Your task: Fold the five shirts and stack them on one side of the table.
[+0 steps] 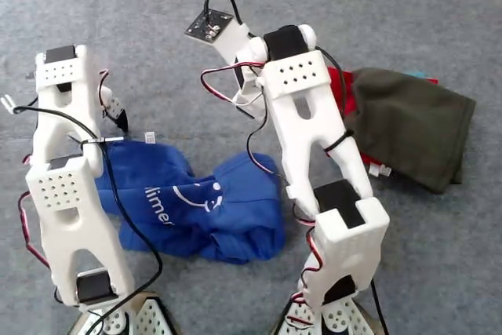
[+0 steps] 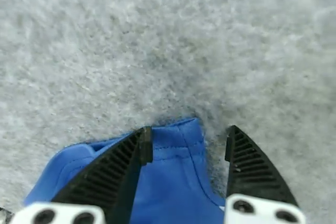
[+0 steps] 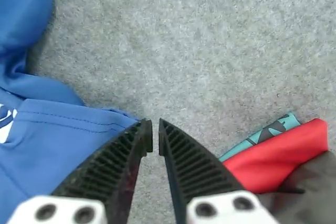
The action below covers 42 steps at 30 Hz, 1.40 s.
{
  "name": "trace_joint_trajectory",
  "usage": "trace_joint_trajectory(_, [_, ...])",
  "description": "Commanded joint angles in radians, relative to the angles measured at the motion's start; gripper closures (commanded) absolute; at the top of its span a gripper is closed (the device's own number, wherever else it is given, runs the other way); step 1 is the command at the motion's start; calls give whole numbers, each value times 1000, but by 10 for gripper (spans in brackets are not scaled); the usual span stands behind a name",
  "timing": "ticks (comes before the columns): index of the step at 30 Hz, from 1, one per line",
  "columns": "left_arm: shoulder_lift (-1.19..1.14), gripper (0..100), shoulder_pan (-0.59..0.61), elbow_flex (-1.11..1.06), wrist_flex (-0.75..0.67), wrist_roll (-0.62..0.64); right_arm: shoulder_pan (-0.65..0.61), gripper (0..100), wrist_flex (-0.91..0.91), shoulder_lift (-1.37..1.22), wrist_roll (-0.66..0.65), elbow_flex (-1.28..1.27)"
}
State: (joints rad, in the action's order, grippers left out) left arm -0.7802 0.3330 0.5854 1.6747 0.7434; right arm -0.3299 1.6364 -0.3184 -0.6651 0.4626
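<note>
A crumpled blue shirt with white print lies on the grey cloth between the two arms. My left gripper is open just above the shirt's far left corner, one finger on each side of the blue hem; in the high view the left gripper is at that same corner. My right gripper is shut with nothing in it, well above bare grey cloth between the blue shirt and the folded stack. That stack has a dark olive shirt on top, with a red shirt and a teal shirt beneath.
The grey table cover has free room at the back and at the front right. Loose cables run along both arms. The stack sits at the right side, close to the right arm's elbow.
</note>
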Motion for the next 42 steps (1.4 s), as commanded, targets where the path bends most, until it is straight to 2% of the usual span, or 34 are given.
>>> trace_joint_trajectory(1, [-3,762,25,45,3,9,11,966,-12,5,-9,36])
trace_joint_trajectory(9, [-12,762,22,47,8,9,11,966,-28,4,-8,33])
trace_joint_trajectory(13, [-6,762,25,156,87,6,11,966,-26,4,-8,31])
trace_joint_trajectory(17, [21,762,22,199,86,5,11,966,-26,4,-8,31])
trace_joint_trajectory(25, [140,762,-39,21,74,8,11,966,-25,4,-8,33])
trace_joint_trajectory(29, [104,762,-41,24,26,15,11,966,-25,4,-8,33])
trace_joint_trajectory(33, [72,762,-38,24,25,60,11,966,-25,4,-8,33])
trace_joint_trajectory(42, [-34,762,-27,58,6,61,11,966,-26,4,-8,33])
